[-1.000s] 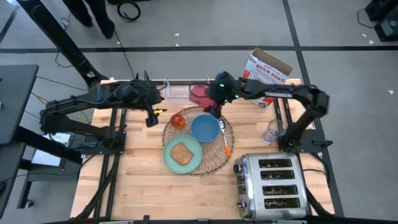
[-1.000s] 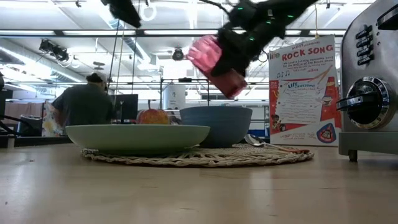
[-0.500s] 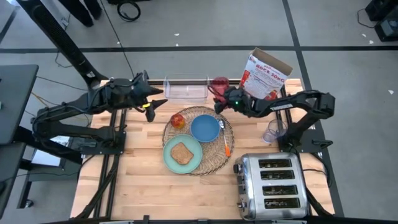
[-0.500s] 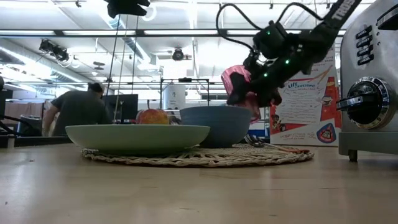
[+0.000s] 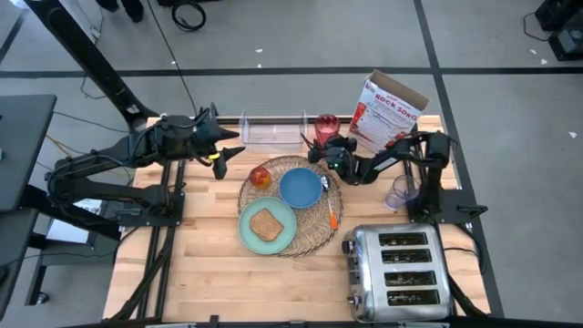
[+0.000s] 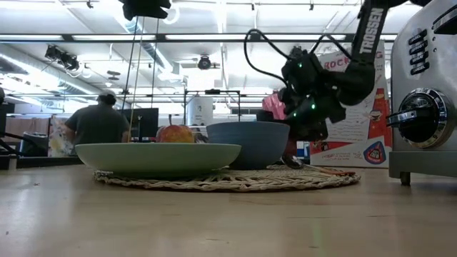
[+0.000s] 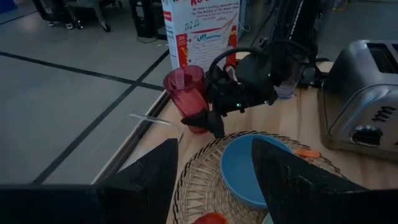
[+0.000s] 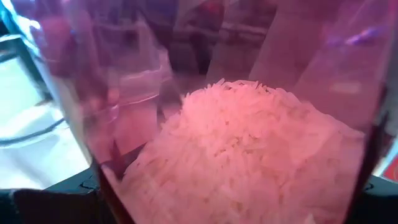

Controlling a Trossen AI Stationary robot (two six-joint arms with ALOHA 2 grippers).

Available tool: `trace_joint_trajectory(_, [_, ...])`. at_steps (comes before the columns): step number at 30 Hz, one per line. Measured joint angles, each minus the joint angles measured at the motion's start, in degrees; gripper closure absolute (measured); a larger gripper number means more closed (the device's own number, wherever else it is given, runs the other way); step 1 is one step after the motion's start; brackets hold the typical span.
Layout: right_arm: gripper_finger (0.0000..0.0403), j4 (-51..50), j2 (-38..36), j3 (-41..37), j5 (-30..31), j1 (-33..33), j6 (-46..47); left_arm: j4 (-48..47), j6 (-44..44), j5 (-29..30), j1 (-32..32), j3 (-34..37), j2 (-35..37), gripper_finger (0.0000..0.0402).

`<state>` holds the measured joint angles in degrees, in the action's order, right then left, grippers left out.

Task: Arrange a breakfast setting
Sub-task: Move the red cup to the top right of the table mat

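Two arms over a wooden tabletop [image 5: 200, 273], breakfast setting nearly built. Biggest off-task item, the chrome toaster [image 5: 398, 271], sits at the near right corner clear of the setting; cereal box [image 5: 387, 111] stands at the far edge. Round wicker placemat [image 5: 314, 239] anchors everything: mint-green plate [image 5: 248, 235] with toast slice [image 5: 266, 223] on its near-left part, blue bowl [image 5: 300, 188] beside it toward the far side, red-yellow apple [image 5: 260, 176] on the mat's far-left rim, orange-handled utensil [image 5: 332, 210] along the right of the bowl where a diner would reach it. Red translucent cup [image 7: 185, 89] stands upright just off the mat's far-right edge, the usual drink spot; right gripper [image 7: 202, 118] is low at its side, jaws spread wide around the cup, probably just setting it down, though contact is hard to judge. Whitish grains show through the cup wall in the right wrist view. Left gripper [image 5: 219, 157] hovers parked at the far left, fingers apart, empty, out of the way. Clear plastic tub [image 5: 271, 134] lies behind the mat.
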<state>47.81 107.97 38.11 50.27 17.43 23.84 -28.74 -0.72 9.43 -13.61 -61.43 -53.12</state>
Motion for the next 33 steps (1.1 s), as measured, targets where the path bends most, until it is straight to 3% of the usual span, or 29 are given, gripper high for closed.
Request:
trace_joint_trajectory(9, [0.0054,8.71,6.95,0.16,3.73,-0.04,0.09,-0.27,0.51,-0.02,0.0,0.0,0.0,0.0192])
trace_joint_trajectory(15, [0.0052,9.1,7.14,0.2,3.17,-0.02,-2.24,-1.1,0.1,-0.02,0.0,0.0,-0.02,0.0192])
trace_joint_trajectory(20, [0.0015,9.07,7.14,0.17,2.21,-0.02,-2.99,-1.22,-0.12,-0.02,0.0,0.0,-0.02,0.0188])
trace_joint_trajectory(26, [0.0031,9.13,7.14,0.15,0.75,0.0,-3.34,-2.4,-0.12,-0.02,0.0,0.0,-0.02,0.0184])
trace_joint_trajectory(33, [0.0024,9.11,7.14,0.15,0.4,-0.02,-3.49,-3.19,-0.15,-0.02,0.0,0.0,-0.07,0.0184])
